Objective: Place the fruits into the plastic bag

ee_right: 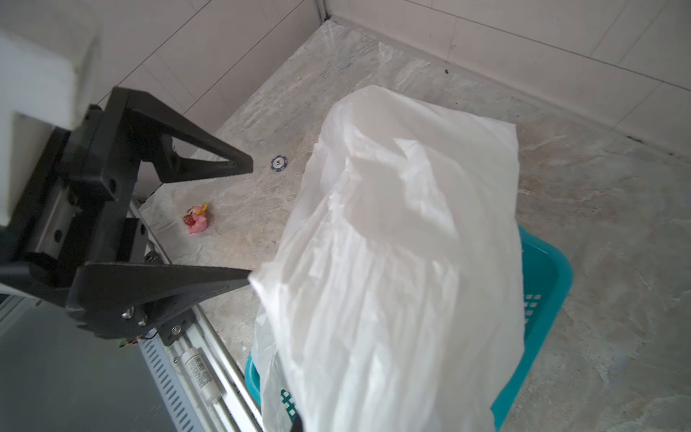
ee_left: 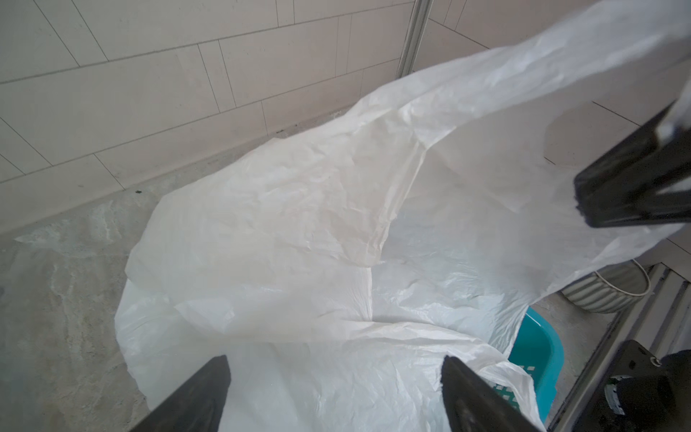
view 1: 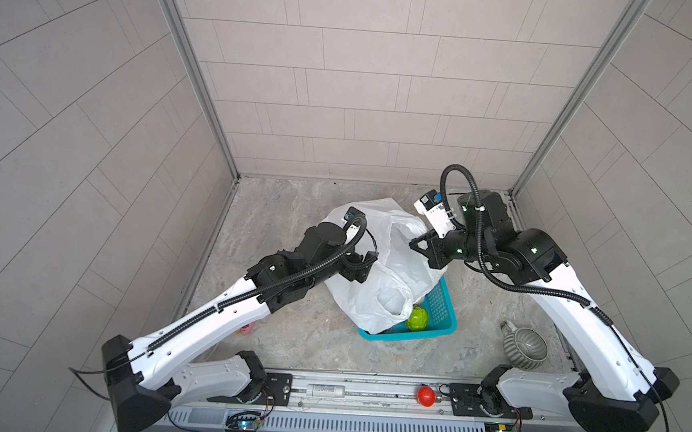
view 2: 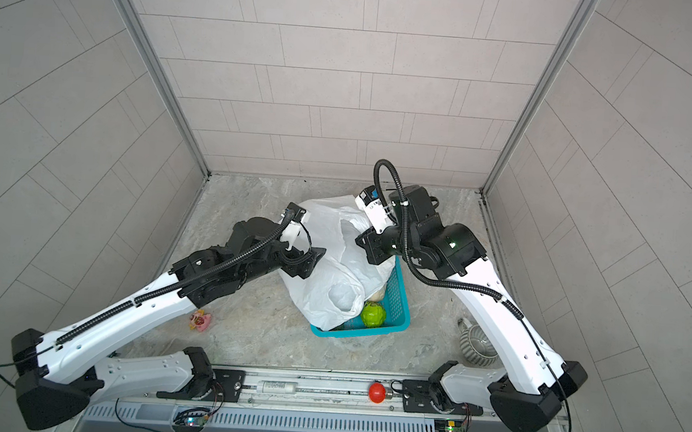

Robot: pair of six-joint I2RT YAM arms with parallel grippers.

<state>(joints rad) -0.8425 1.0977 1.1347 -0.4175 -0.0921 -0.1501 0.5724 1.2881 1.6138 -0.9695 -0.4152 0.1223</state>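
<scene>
Over the teal basket [view 1: 407,336], the plastic bag [view 1: 390,270] is draped and held lifted by the closed right gripper [view 1: 419,246]; the left gripper [ee_left: 334,362] is spread wide, empty. The mouth should be pulled apart before the bright green bumpy ball [view 1: 417,319] in the basket is fetched.

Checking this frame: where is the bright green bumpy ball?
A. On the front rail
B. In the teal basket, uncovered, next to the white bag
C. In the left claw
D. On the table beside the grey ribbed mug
B: in both top views the bright green bumpy ball lies inside the teal basket, showing just past the edge of the plastic bag draped over the basket.
</scene>
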